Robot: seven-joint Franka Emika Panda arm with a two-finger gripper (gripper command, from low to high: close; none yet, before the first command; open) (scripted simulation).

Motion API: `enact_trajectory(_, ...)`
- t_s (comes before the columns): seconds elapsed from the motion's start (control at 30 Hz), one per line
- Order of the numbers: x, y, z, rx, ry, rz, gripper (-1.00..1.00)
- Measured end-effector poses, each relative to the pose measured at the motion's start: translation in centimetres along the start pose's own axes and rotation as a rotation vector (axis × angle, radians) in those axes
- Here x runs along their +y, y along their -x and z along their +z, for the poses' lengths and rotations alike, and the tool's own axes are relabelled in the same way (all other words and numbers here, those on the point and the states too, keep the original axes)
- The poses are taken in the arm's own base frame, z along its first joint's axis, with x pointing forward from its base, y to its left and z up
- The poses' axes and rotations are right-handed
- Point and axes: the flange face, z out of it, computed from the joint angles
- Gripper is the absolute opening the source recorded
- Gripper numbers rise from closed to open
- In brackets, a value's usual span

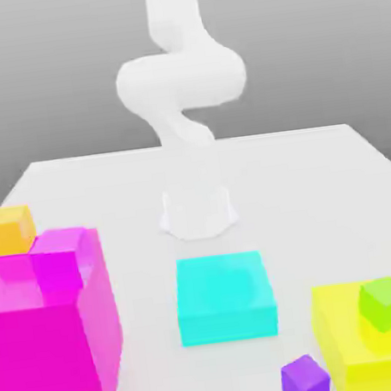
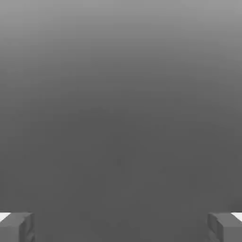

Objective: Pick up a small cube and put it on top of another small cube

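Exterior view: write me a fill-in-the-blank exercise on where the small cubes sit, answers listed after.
1. The small green cube sits on the big ____ block.
2. The small purple cube rests on the table, beside the big yellow block on the exterior view's ____.
3. The small orange-yellow cube sits on the big ____ block.
4. In the hand view, the gripper has its fingers wide ____.

Answers: yellow; left; magenta; open
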Motion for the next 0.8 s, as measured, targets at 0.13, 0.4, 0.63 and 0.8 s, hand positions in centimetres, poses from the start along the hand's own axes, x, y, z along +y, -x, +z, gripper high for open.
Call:
enact_trajectory(0.13,-0.6,1.4,7.0,-0.043,0.089,0.135,0.00)
enact_trajectory(0.4,0.4,5.7,19.8,-0.103,0.267,0.388,0.00)
enact_trajectory(0.63,3.3,11.2,29.8,-0.135,0.431,0.605,0.00)
enact_trajectory(0.8,6.3,16.2,35.8,-0.146,0.553,0.754,0.00)
